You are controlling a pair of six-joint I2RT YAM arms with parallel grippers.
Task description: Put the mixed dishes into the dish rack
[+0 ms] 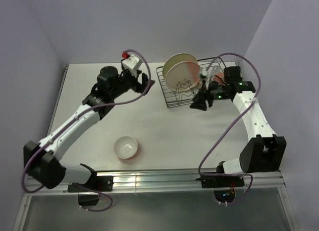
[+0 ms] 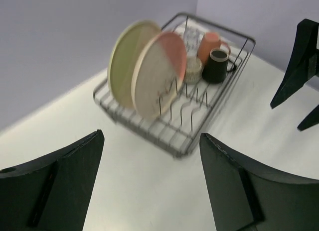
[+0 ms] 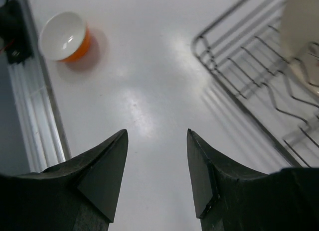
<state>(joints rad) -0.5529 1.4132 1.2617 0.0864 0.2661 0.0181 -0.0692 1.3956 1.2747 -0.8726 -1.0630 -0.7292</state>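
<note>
Running lengthwise along the surface's (image 1: 164, 129) far edge, the dish rack (image 1: 172, 100) holds plates (image 1: 180, 71) on edge; left fingers (image 2: 55, 181) and right fingers (image 3: 99, 176) gape, empty.

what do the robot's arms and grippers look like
Both the left arm and the right arm have white links with black joints and black bases. A purple cable loops loosely along each. The left gripper and right gripper have matte black, wedge-shaped fingers tapering to points. A small green light shows near the right wrist.
</note>
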